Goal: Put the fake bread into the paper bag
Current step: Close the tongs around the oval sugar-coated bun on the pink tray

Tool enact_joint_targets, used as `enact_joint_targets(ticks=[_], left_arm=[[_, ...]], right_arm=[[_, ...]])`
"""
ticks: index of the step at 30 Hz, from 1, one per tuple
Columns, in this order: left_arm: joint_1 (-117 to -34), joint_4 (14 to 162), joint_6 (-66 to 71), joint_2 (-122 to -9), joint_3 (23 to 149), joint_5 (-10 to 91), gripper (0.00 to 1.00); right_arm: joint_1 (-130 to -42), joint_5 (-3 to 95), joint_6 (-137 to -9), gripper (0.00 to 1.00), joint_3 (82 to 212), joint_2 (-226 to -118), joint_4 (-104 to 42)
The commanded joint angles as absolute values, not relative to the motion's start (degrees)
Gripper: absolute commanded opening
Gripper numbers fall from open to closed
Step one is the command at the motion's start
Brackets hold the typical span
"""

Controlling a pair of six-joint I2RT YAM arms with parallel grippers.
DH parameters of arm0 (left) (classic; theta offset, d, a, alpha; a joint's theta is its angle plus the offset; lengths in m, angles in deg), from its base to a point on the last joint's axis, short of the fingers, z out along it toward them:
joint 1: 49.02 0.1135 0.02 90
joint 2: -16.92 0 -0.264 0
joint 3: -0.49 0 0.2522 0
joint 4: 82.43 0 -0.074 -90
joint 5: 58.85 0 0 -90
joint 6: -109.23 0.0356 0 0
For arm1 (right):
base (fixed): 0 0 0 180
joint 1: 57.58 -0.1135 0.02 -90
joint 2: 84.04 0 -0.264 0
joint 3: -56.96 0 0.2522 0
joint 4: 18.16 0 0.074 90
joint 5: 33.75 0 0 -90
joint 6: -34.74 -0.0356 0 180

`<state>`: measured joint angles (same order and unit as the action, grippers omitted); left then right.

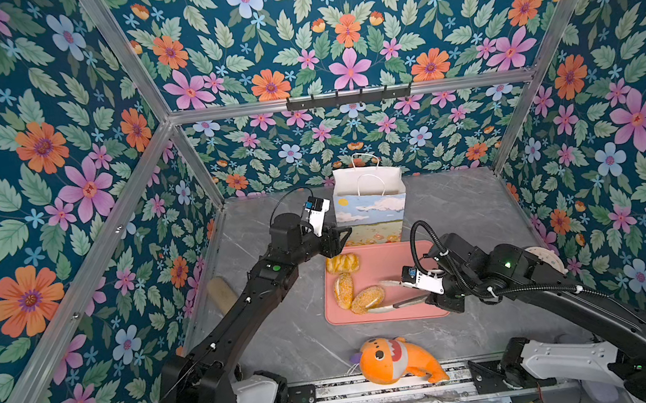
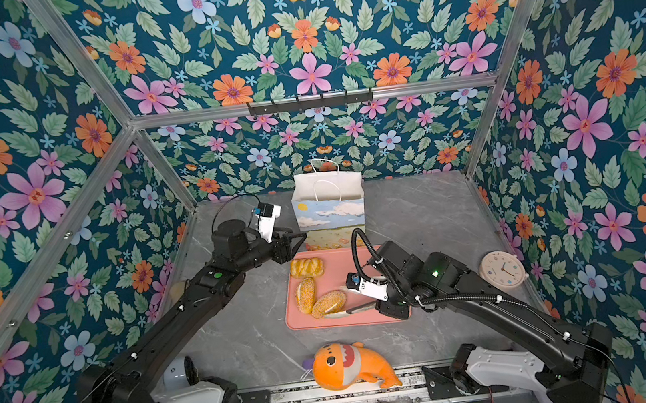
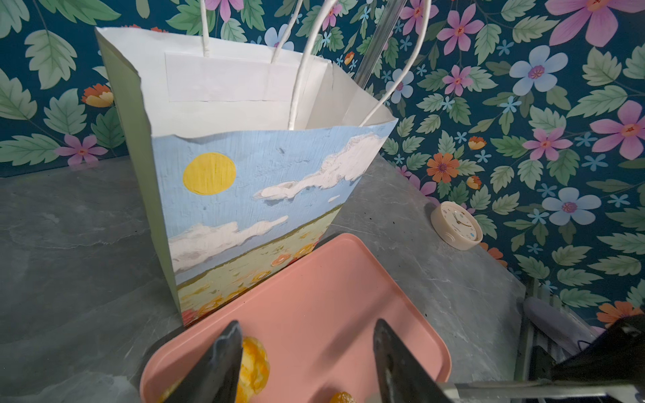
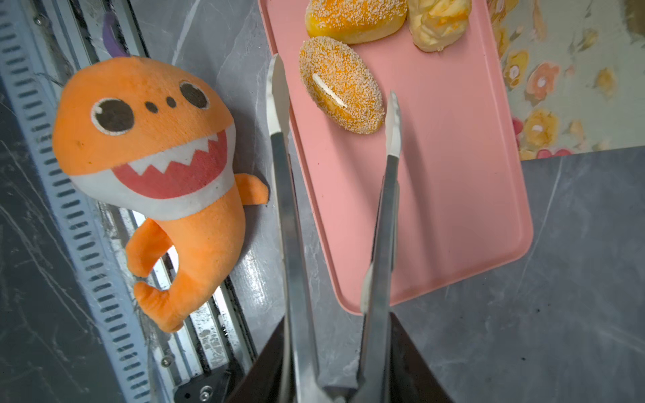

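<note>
Three flowered walls (image 1: 355, 136) enclose a grey marbled tabletop (image 1: 465, 210).

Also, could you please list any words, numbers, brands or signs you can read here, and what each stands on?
Nothing here reads as legible text.
clock: dial markings, too small to read.
paper bag: painted sun, clouds and flower field only, no words.
orange plush fish: no tag or lettering visible.
tongs: no stamp visible.

grey marble table (image 1: 460, 210) carries paper bag (image 1: 371, 213), pink tray (image 1: 387, 263), orange plush fish (image 1: 391, 359), clock (image 2: 503, 268), tan block (image 1: 221, 294).
</note>
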<state>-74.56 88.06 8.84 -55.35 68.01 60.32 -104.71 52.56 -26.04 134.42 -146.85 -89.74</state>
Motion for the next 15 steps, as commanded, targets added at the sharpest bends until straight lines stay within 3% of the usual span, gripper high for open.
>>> enact_joint_targets(ticks=[1,15], left_arm=[[-74.18,88.48,10.31,-54.75,67.65,59.89,0.61],[-72.88,89.79,11.26,-54.70,66.19,61.82,0.62]], right_arm=[[-104.75,53.70,-18.10,0.42,133.77,-146.44,-87.15],[-104.76,58.55,-9.76,0.42,132.60,-151.07,-83.32]])
